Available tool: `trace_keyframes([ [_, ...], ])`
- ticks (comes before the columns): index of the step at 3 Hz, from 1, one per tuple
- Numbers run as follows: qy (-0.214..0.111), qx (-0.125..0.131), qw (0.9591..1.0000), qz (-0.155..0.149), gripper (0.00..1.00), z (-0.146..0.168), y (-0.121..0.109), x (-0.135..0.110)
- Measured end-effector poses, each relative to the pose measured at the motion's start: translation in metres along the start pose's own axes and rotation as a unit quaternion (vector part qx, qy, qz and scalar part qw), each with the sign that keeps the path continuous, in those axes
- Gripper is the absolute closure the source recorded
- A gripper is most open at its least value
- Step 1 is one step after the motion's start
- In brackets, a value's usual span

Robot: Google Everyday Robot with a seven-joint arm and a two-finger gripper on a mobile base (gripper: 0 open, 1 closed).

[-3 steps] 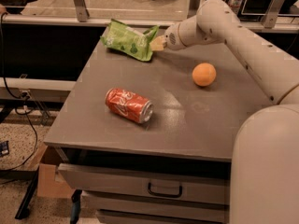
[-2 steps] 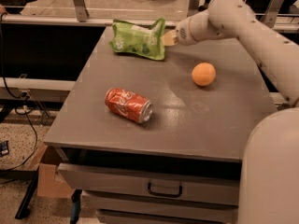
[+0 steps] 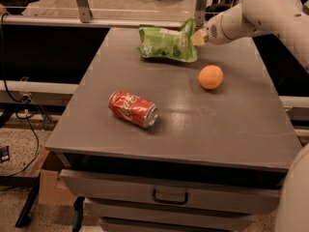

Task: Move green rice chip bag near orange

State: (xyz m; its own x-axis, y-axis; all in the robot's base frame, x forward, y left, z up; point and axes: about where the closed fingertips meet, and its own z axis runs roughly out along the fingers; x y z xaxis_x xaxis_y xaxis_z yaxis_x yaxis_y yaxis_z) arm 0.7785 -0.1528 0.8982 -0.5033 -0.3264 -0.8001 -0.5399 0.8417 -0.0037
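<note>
The green rice chip bag (image 3: pixel 166 44) is lifted above the far part of the grey table (image 3: pixel 231 129), held by its right edge. My gripper (image 3: pixel 197 36) is shut on that edge, reaching in from the upper right. The orange (image 3: pixel 211 77) rests on the table just below and right of the bag, a short gap from it.
A red soda can (image 3: pixel 133 108) lies on its side at the table's middle left. A drawer with a handle (image 3: pixel 169 197) sits under the front edge. A glass rail runs behind the table. My arm (image 3: pixel 260 13) crosses the upper right.
My gripper has carried the bag up and to the right, so it now hangs closer to the orange. The orange and the can have not moved.
</note>
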Motion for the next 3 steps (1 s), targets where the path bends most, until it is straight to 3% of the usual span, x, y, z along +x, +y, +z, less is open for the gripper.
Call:
trace_keyframes([
  [1,0.019,0.030,0.9993,0.012,1.00,-0.030,-0.014,0.022],
  [2,0.039,0.055,0.9975,0.025,0.85,-0.052,-0.025,0.043],
  [3,0.048,0.066,0.9962,0.032,0.62,-0.063,-0.030,0.054],
])
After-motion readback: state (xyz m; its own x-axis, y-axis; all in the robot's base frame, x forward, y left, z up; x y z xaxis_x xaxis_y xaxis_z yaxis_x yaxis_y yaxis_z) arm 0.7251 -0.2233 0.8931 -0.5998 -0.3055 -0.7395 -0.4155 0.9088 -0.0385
